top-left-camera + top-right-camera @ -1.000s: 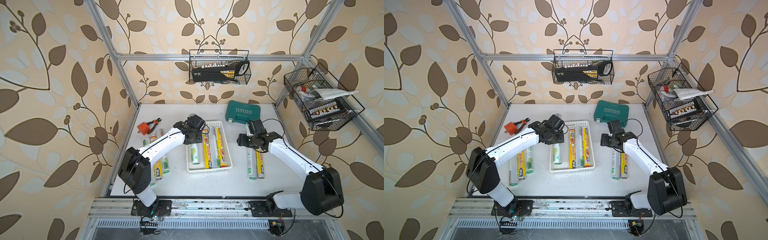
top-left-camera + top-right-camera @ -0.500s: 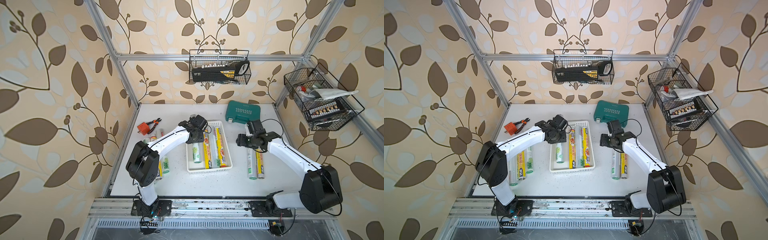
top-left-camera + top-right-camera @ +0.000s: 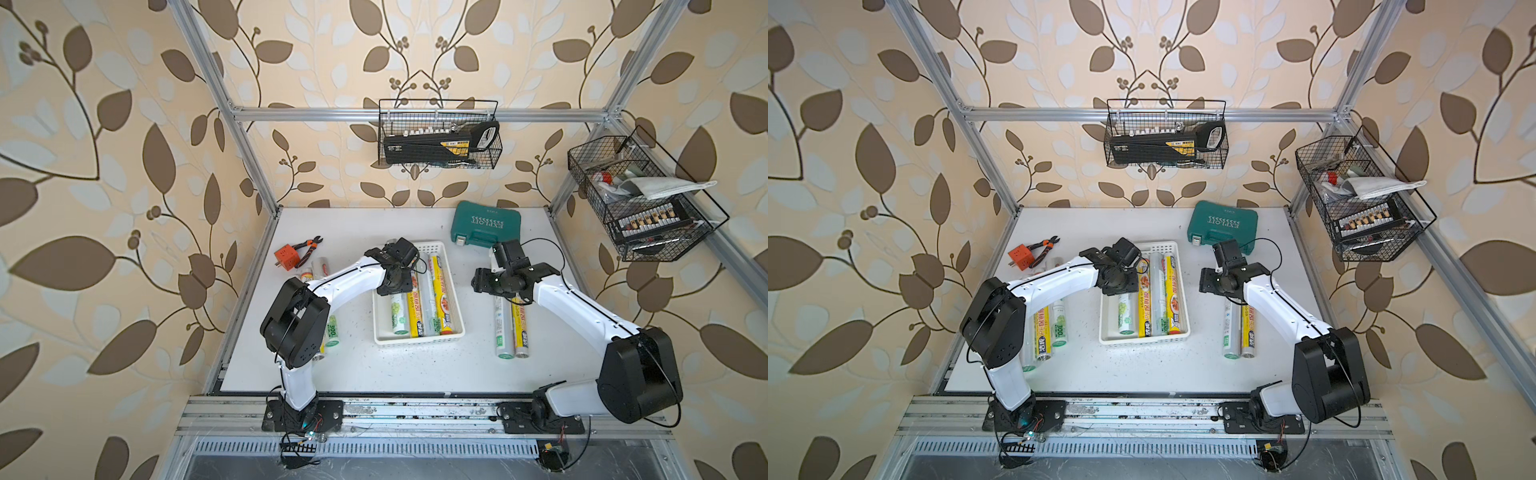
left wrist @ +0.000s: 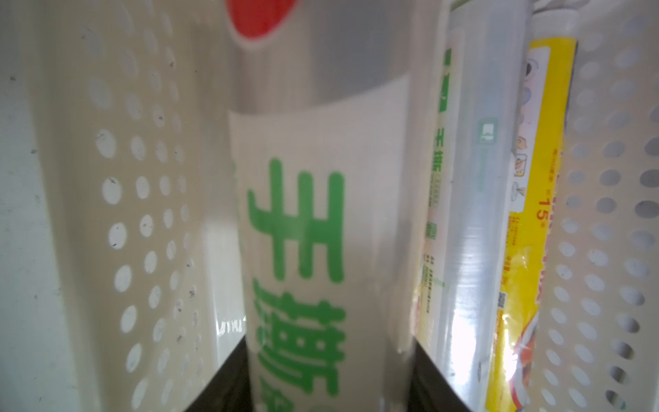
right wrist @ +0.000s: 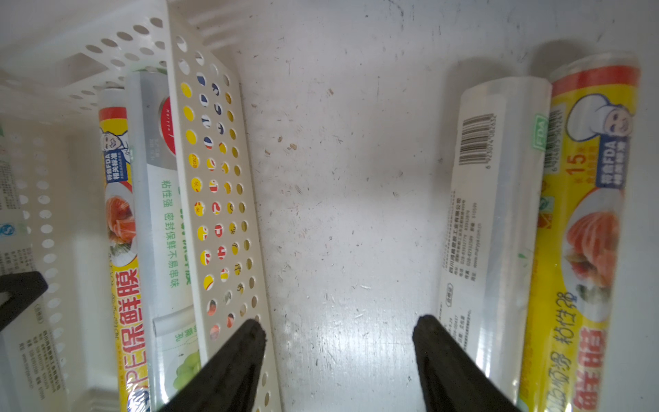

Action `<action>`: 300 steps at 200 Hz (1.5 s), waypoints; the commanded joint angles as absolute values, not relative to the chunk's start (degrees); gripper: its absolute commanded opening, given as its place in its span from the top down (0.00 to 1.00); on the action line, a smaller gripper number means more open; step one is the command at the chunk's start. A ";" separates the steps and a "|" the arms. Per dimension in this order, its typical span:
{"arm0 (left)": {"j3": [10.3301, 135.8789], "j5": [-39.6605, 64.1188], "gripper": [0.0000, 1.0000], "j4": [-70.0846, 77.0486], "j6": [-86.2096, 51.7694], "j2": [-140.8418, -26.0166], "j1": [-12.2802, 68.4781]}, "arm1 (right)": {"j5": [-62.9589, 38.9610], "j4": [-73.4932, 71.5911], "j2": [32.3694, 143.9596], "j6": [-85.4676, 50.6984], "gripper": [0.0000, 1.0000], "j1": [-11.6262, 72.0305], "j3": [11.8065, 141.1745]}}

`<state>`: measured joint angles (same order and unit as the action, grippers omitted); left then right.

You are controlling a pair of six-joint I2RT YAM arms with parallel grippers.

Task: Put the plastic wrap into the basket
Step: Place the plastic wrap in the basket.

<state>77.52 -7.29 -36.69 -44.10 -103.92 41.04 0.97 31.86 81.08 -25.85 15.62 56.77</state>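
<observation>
Table [image 3: 415, 374] comes first, big and white. In its middle sits the white basket [image 3: 419, 341], with little round holes in its low walls. Behind it, near the back wall, lies a green case [image 3: 486, 224].

Three rolls of plastic wrap lie side by side in the basket: a yellow roll [image 3: 414, 316], a clear roll [image 3: 428, 291] and a second yellow roll [image 3: 442, 291]. Two more lie on the table to the right of the basket, a silvery roll [image 3: 503, 328] touching a yellow table roll [image 3: 519, 328]. On the left side of the table lie more rolls [image 3: 1044, 332], partly hidden by the left arm [image 3: 1059, 282].

The left gripper [image 4: 328, 349] is lowering a green-word roll into the basket. Its two black fingers [image 4: 221, 385] pinch the green-word roll, one on each side. That roll is next to the basket's left wall.

The right gripper [image 5: 338, 324] hangs over bare table, between the basket and the silvery roll. Its fingers are spread apart and hold nothing.
</observation>
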 commanded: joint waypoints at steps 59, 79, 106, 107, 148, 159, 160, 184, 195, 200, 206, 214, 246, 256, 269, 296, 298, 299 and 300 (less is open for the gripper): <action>75.94 -4.32 0.59 -33.00 -45.00 -105.57 41.66 | 0.32 31.82 81.91 -25.48 0.31 15.35 55.82; 75.93 -4.73 0.58 -33.13 -44.71 -105.78 41.58 | 0.30 31.81 82.17 -25.49 0.31 15.31 55.81; 75.30 -4.83 0.56 -32.66 -44.73 -105.91 40.98 | 0.22 31.79 82.45 -25.42 0.31 15.30 55.83; 75.27 -4.83 0.56 -32.59 -44.74 -105.95 40.97 | 0.20 31.80 82.49 -25.45 0.31 15.34 55.82; 73.16 -3.77 0.49 -30.22 -44.30 -105.83 39.99 | -0.16 31.82 83.44 -25.49 0.31 15.34 56.07; 72.77 -3.57 0.47 -29.58 -44.27 -105.57 39.99 | -0.25 31.82 83.80 -25.47 0.31 15.31 56.16; 72.77 -3.54 0.47 -29.56 -44.28 -105.56 39.99 | -0.26 31.82 83.82 -25.48 0.31 15.30 56.16; 72.68 -3.84 0.46 -29.99 -44.86 -105.73 40.06 | -0.69 31.96 84.45 -25.58 0.31 15.29 56.35; 72.11 -3.72 0.45 -29.35 -44.98 -105.52 39.99 | -0.62 32.27 84.79 -25.49 0.31 15.32 56.60; 71.84 -3.63 0.45 -29.11 -45.04 -105.47 39.99 | -0.69 32.41 84.89 -25.49 0.31 15.29 56.67; 71.73 -3.55 0.44 -29.01 -45.14 -105.43 39.99 | -0.61 32.51 85.03 -25.52 0.31 15.33 56.77; 71.64 -3.33 0.43 -28.79 -45.27 -105.38 39.99 | -0.61 32.60 85.08 -25.58 0.31 15.30 56.78; 71.63 -2.94 0.39 -28.62 -46.04 -105.47 40.00 | -1.08 32.70 84.75 -26.22 0.30 15.13 56.71; 71.59 -3.04 0.39 -28.72 -46.19 -105.47 40.13 | -1.79 32.61 84.73 -26.38 0.30 14.87 56.70; 71.54 -2.94 0.39 -28.58 -46.31 -105.25 40.10 | -2.31 32.74 84.64 -26.51 0.30 14.69 56.76; 71.46 -2.72 0.39 -28.48 -46.65 -104.14 40.23 | -2.75 33.81 83.97 -26.24 0.30 14.04 56.95; 71.46 -2.70 0.39 -28.48 -46.67 -104.02 40.25 | -2.78 33.90 83.86 -26.18 0.30 13.92 56.95; 71.50 -2.67 0.39 -28.48 -46.67 -103.95 40.25 | -2.75 33.91 83.81 -26.19 0.30 13.91 57.00; 71.52 -2.61 0.39 -28.48 -46.67 -103.87 40.25 | -2.78 33.96 83.74 -26.19 0.30 13.85 56.98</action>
<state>71.66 -4.10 -30.20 -45.63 -106.94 40.07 -1.63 32.01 84.42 -25.93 14.48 56.77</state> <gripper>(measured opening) 0.612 0.699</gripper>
